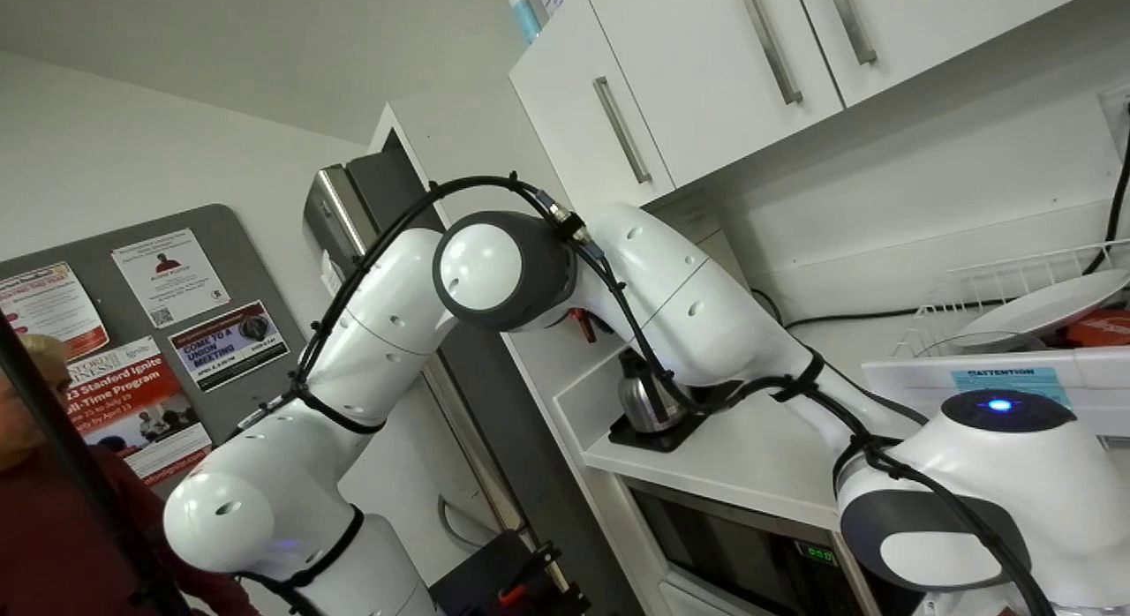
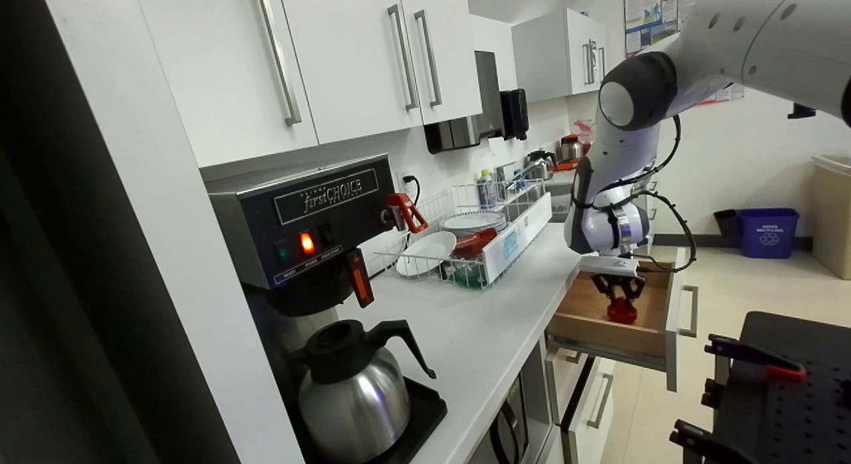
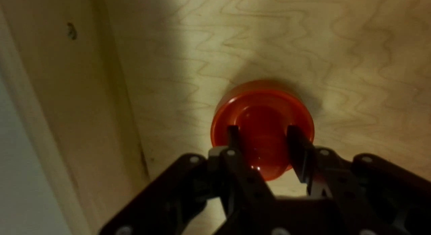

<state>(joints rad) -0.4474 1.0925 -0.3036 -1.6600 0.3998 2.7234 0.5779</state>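
Observation:
A shiny red-orange object with a wide round rim and a narrower rounded middle (image 3: 266,154) sits between the fingers of my gripper (image 3: 263,130). The black fingers (image 3: 298,147) press on both sides of that middle part, over the rim. Under it lies the pale wooden floor of an open drawer (image 3: 353,60); whether the object rests on this floor or hangs just above it, I cannot tell. In an exterior view the gripper (image 2: 619,292) points straight down into the drawer (image 2: 605,334), with the red object (image 2: 622,311) at its tips. The gripper is hidden in the remaining exterior view.
A drawer side wall (image 3: 77,103) runs along the left of the wrist view. The white counter (image 2: 459,331) carries a dish rack (image 2: 518,231), a coffee maker (image 2: 312,218) and a steel carafe (image 2: 359,404). A black perforated table (image 2: 798,384) with clamps stands near the drawer.

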